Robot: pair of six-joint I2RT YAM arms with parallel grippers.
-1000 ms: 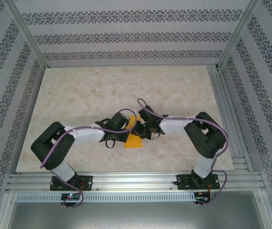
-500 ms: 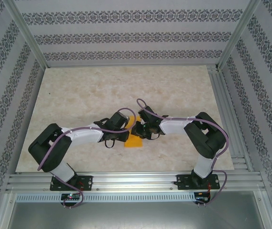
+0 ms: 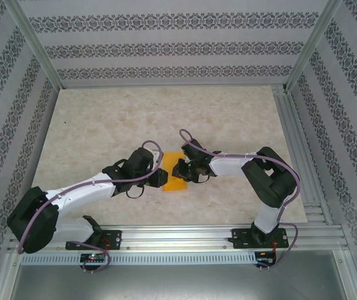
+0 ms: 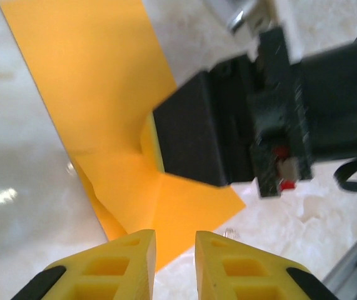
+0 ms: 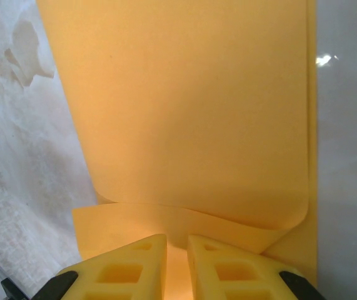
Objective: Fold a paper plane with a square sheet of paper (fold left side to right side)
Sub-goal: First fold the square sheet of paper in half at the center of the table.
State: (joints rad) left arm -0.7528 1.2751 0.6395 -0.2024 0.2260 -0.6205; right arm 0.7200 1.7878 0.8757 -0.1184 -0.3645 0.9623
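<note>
The orange-yellow square sheet of paper (image 3: 175, 184) lies partly folded on the marble table between my two grippers. In the left wrist view it (image 4: 103, 75) shows as a long strip with a creased flap spreading toward the camera. My left gripper (image 3: 160, 174) sits just left of the sheet, and its yellow fingers (image 4: 175, 240) stand slightly apart with nothing between them, just short of the flap's edge. My right gripper (image 3: 180, 170) rests on the sheet from the right. Its jaws (image 5: 176, 240) are nearly together on a raised, curling layer of the paper (image 5: 191, 112).
The marble tabletop (image 3: 134, 119) stretches far back and to both sides. Aluminium rails (image 3: 178, 236) run along the near edge, a rail (image 3: 294, 144) runs down the right side, and patterned walls enclose the cell. The right arm's black wrist housing (image 4: 197, 134) looms close ahead of the left fingers.
My left gripper has opened, let go of the paper and risen above the table. More of the sheet is uncovered. The right gripper has stayed in place.
</note>
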